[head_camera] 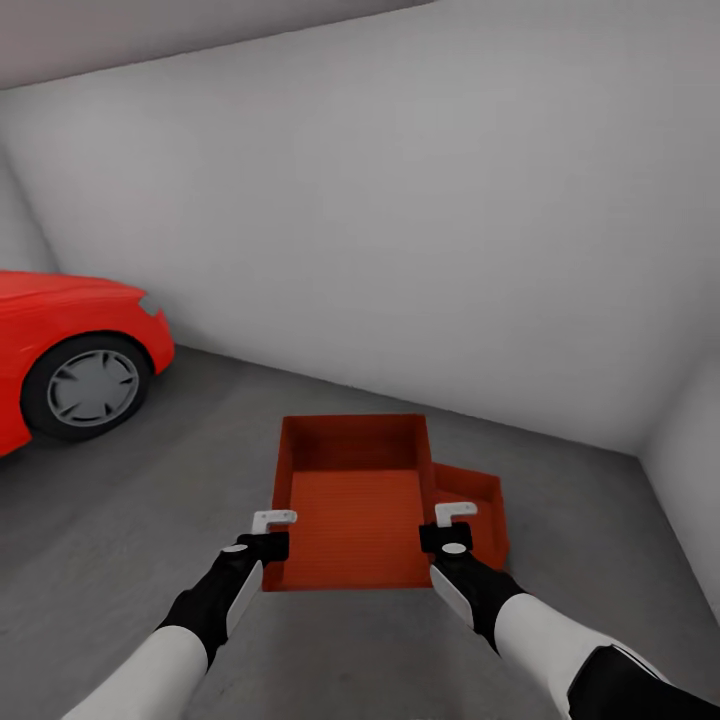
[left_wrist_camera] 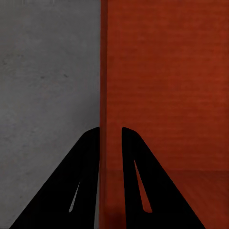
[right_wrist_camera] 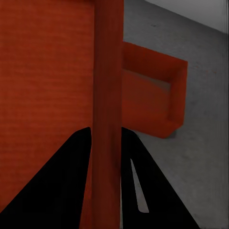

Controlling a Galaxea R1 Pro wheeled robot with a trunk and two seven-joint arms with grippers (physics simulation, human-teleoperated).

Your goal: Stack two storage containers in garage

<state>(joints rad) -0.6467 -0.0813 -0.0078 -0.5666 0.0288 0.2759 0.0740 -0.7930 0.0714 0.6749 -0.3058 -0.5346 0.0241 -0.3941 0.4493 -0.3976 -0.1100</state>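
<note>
Garage: plain pale grey walls [head_camera: 400, 220], dark grey mottled concrete floor [head_camera: 150, 520]. Red car [head_camera: 60, 340] with a grey-spoked wheel [head_camera: 92, 385] at far left.

Upper orange-red rectangular thin-walled storage container [head_camera: 355, 520] held centre, between both arms, its open top facing up. Second identical orange-red container [head_camera: 475, 505] sits lower on the floor, just right of and partly under the held one; whether the two touch cannot be told.

Left gripper [head_camera: 272, 532] grips the held container's left wall near its near corner. In the left wrist view its black fingers [left_wrist_camera: 78, 181] straddle the thin wall, one outside over the floor, one inside, closed on it.

Right gripper [head_camera: 452, 525] grips the right wall likewise. In the right wrist view its fingers [right_wrist_camera: 62, 181] pinch the wall edge, with the second container [right_wrist_camera: 152, 100] beyond it on the concrete.
</note>
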